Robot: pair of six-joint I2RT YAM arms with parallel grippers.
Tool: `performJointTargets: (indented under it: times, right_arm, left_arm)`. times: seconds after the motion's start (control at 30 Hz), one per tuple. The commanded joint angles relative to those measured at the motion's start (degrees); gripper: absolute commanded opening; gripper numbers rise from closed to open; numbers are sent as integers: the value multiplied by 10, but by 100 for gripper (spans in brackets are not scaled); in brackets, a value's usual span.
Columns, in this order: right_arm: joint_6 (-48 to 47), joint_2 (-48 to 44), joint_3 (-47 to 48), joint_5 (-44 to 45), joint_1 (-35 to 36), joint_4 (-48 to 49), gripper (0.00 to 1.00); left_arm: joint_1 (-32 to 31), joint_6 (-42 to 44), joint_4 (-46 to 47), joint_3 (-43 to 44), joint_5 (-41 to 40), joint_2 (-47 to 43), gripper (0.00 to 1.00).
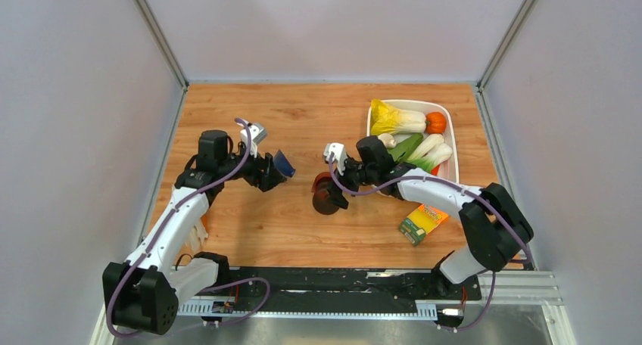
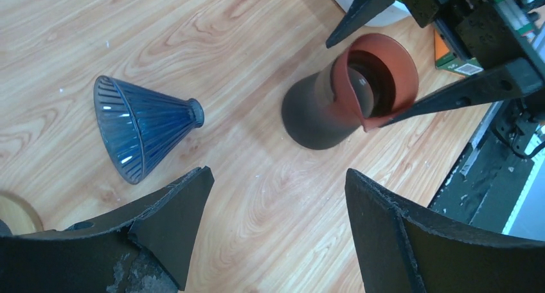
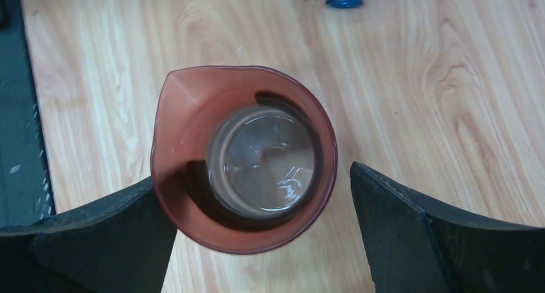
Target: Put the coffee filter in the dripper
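Note:
The dripper (image 1: pixel 327 195) stands upright mid-table, an hourglass vessel with a reddish-tan funnel top over a dark base. My right gripper (image 3: pixel 257 200) is open and straddles the dripper's (image 3: pixel 244 158) mouth from above; the left finger sits against the rim, the right finger stands apart. From the left wrist the dripper (image 2: pixel 357 94) shows between those fingers (image 2: pixel 463 90). My left gripper (image 2: pixel 276 229) is open over bare wood, with nothing between its fingers. A dark blue ribbed cone (image 2: pixel 138 126) lies on its side beside it. The coffee filter is that cone.
A white tub (image 1: pixel 409 103) of vegetables stands at the back right. A green and yellow box (image 1: pixel 422 222) lies under the right arm. A tan round edge (image 2: pixel 13 217) shows at the left wrist view's lower left. The black rail (image 1: pixel 341 281) runs along the near edge.

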Motion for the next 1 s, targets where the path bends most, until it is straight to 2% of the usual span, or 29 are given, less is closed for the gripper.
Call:
performJointTargets:
  times: [0.0, 0.23, 0.4, 0.5, 0.63, 0.73, 0.83, 0.97]
  right_arm:
    - [126, 30, 22, 86, 6, 105, 100]
    - [224, 88, 58, 170, 9, 143, 100]
    - [219, 107, 84, 194, 8, 147, 100]
    - [194, 96, 93, 170, 4, 135, 100]
    - [140, 55, 89, 124, -1, 98, 100]
    - [99, 18, 89, 87, -13, 46, 100]
    - [75, -21, 90, 57, -29, -2, 100]
    - [64, -61, 102, 41, -37, -61, 100]
  left_arm:
    - [9, -46, 21, -8, -2, -14, 87]
    - [34, -93, 59, -7, -2, 14, 86]
    - [43, -88, 57, 15, -11, 30, 86]
    - [50, -70, 37, 40, -19, 44, 88]
    - [81, -42, -30, 104, -36, 72, 93]
    - [116, -13, -117, 178, -62, 120, 94]
    - [176, 20, -223, 237, -74, 170, 94]
    - [219, 117, -313, 324, -143, 249, 89]
